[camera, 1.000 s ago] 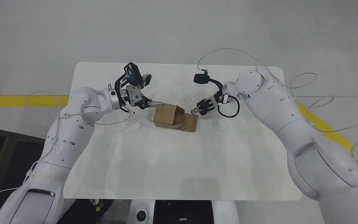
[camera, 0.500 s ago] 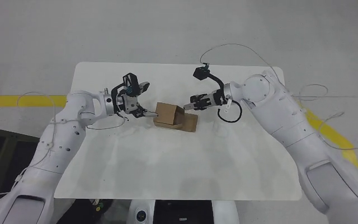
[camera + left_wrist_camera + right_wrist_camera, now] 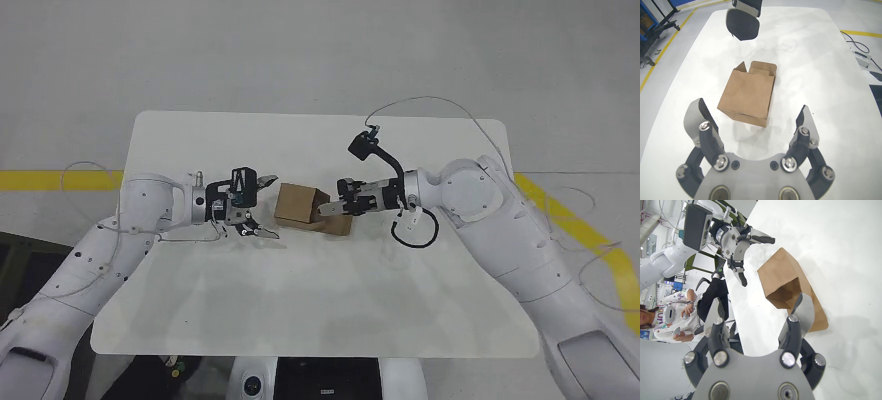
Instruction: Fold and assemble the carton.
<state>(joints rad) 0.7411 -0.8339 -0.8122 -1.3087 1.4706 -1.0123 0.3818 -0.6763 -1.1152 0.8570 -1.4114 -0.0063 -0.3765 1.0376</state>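
The brown carton [image 3: 300, 205] lies on its side in the middle of the white table [image 3: 320, 290], a closed end toward my left gripper [image 3: 262, 205] and its open end toward my right one. In the left wrist view the carton [image 3: 748, 98] lies just beyond my left gripper [image 3: 753, 111], which is open and empty. In the right wrist view the carton [image 3: 783, 283] shows its open mouth, with a flap flat on the table. My right gripper [image 3: 759, 302] is open, one finger [image 3: 804, 308] over that flap, at the carton's open end [image 3: 325, 210].
The other arm's open gripper [image 3: 751, 251] shows beyond the carton in the right wrist view. The table's near half and far strip are bare white surface. A yellow floor line [image 3: 50, 180] runs past both sides.
Both arms have moved near the carton: the left gripper came down beside its closed end, and the right gripper moved left to the open end and flap.
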